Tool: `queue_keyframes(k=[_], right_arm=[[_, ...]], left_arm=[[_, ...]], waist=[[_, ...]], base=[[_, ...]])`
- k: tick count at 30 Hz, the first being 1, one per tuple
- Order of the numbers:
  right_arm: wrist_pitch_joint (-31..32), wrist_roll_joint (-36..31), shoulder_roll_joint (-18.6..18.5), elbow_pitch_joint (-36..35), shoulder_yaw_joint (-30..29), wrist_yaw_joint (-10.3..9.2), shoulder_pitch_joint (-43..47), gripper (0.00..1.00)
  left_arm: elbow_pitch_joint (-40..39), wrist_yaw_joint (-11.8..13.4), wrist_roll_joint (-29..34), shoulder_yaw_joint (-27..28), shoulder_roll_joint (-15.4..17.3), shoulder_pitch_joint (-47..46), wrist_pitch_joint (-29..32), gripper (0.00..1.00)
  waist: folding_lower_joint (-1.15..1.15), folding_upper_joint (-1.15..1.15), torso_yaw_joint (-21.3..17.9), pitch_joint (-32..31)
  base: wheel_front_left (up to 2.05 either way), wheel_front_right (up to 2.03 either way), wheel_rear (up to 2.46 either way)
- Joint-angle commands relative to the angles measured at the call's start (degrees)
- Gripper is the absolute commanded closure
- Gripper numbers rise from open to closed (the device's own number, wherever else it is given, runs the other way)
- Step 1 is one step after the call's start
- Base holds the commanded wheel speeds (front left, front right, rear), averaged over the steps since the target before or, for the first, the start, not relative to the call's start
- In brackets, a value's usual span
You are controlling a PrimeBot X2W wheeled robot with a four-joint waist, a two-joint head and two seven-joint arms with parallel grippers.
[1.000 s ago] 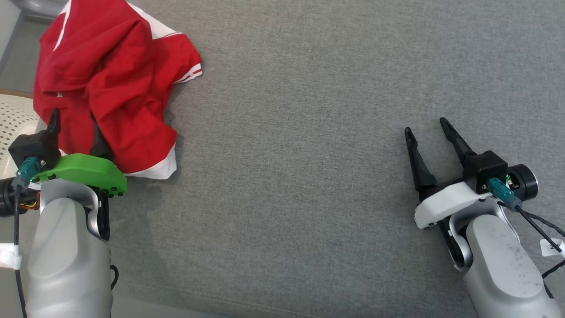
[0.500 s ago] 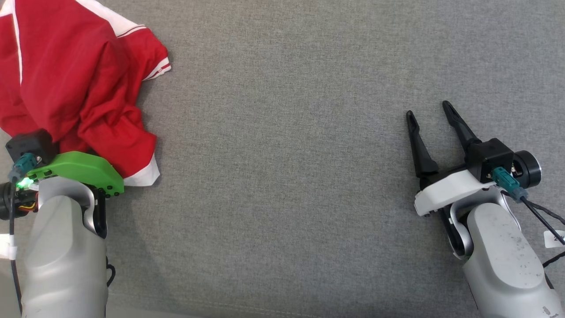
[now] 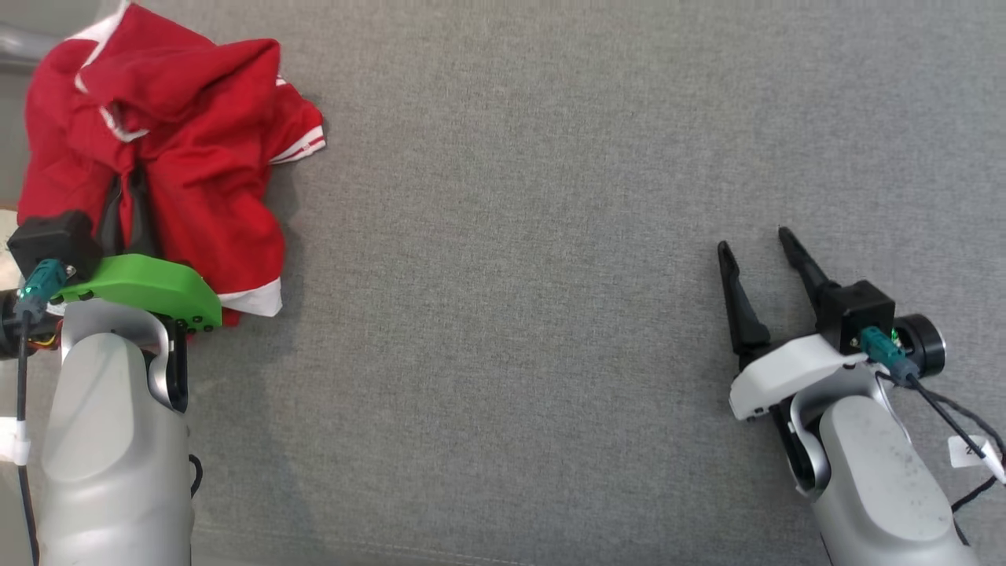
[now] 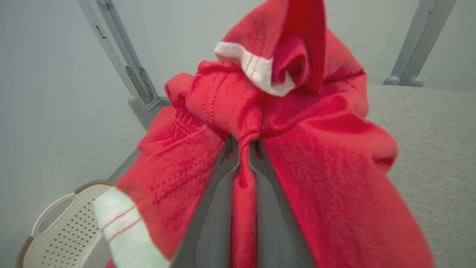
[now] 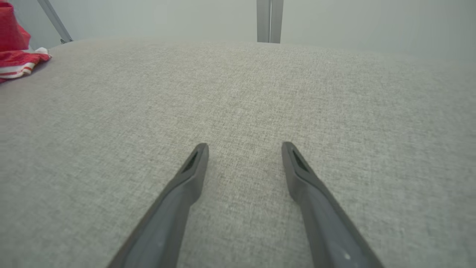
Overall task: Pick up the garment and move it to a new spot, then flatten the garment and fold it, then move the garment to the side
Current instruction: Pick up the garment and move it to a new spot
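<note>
- White perforated basket sits at the far left, below the desk edge, seen in the left wrist view.
- Left tool is at the left edge of the grey fabric-covered desk, fingers pointing up into the garment.
- Left wrist view: left tool has its two fingers drawn together, clamped on a bunched ridge of red cloth that runs down between them.
- Garment: red with white trim, crumpled in a heap at the desk's upper left corner. It is draped over and around the left tool's fingers, with most of the cloth beyond the fingertips.
- A white-striped sleeve hem points right onto the bare desk, and a white hem lies just beside the green wrist cover.
- Garment rises in a peak above the clamp point.
- Centre of the desk is bare grey fabric.
- Right tool is at the lower right, well apart from the garment. Its fingers are spread apart and hold nothing.
- Right wrist view: right tool is over the desk, with the garment at the far upper left.
</note>
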Motion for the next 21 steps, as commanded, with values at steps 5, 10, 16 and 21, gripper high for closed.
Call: queue_keyframes(k=[5, 10, 16, 21], right_arm=[[0.1, 0.6, 1.0, 0.8, -0.3, -0.08, 2.6, 0.00], [0.1, 1.2, 1.7, 1.1, -0.6, -0.08, 3.8, 0.00], [0.1, 1.5, 2.2, 1.1, -1.2, -0.08, 4.6, 0.00], [0.1, 1.8, 2.4, 1.1, -1.1, -0.08, 4.9, 0.00]], left_arm=[[-4.3, -0.5, 0.9, -1.3, -0.2, 1.5, 0.0, 1.00], [-6.7, -0.8, 1.2, -3.6, -0.8, 2.0, 0.0, 1.00], [-8.5, -1.1, 1.5, -7.5, -1.7, 2.2, 0.0, 1.00], [-9.2, -1.2, 0.5, -11.8, -2.9, 2.4, 0.0, 1.00]], waist=[[0.00, 0.00, -1.7, -5.0], [0.00, 0.00, -3.9, -6.7], [0.00, 0.00, -7.4, -7.4], [0.00, 0.00, -11.1, -7.8]], base=[[0.00, 0.00, 0.00], [0.00, 0.00, 0.00], [0.00, 0.00, 0.00], [0.00, 0.00, 0.00]])
